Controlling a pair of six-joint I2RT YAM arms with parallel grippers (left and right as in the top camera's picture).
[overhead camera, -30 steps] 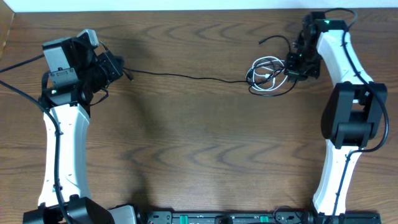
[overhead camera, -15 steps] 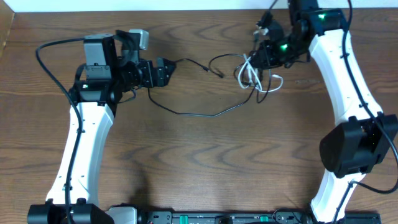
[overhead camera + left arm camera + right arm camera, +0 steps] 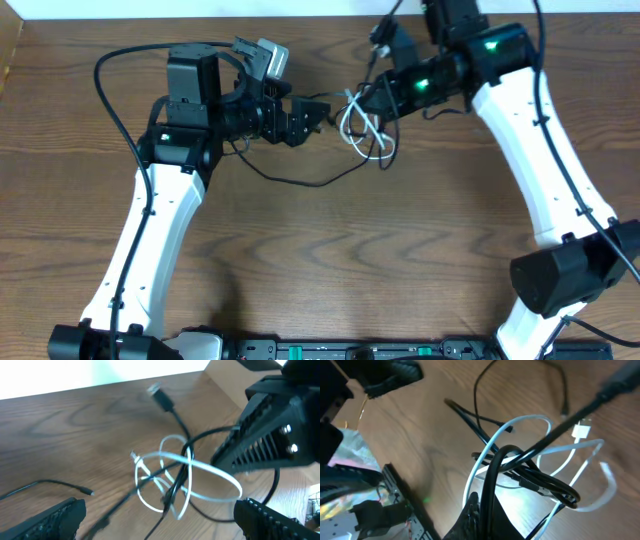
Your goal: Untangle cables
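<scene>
Overhead: both grippers are seen close together in the far half of the worktop [image 3: 300, 280], about mid-width. Left gripper [image 3: 312, 113] is pointed at right gripper [image 3: 375, 97]. The cables [image 3: 365, 130] are bunched between and just below them. White cable [image 3: 352, 118] is looped in the bunch. A slack arc of black cable [image 3: 300, 181] is laid on the wood toward the near edge, from under the left gripper to under the loops. Finger gaps can't be read from here.

Left wrist view, not visible overhead: left fingers [image 3: 47, 520] are spread wide, one at each bottom corner, with nothing clamped. The white loops are seen just ahead of them, crossed by black cable. A black plug [image 3: 159, 394] is seen beyond the loops toward the far edge. One black strand is run down between the fingers; contact with either can't be told. A loose black end [image 3: 85, 491] is laid on the wood off to one side.

Right wrist view, shown only here: both cables are drawn together at the right finger [image 3: 472, 515] and fan out from it in loops. The right fingers are closed on the bunch, though the pinch point is hidden by the strands. A white plug [image 3: 582, 429] is seen at the outer side of the loops.
</scene>
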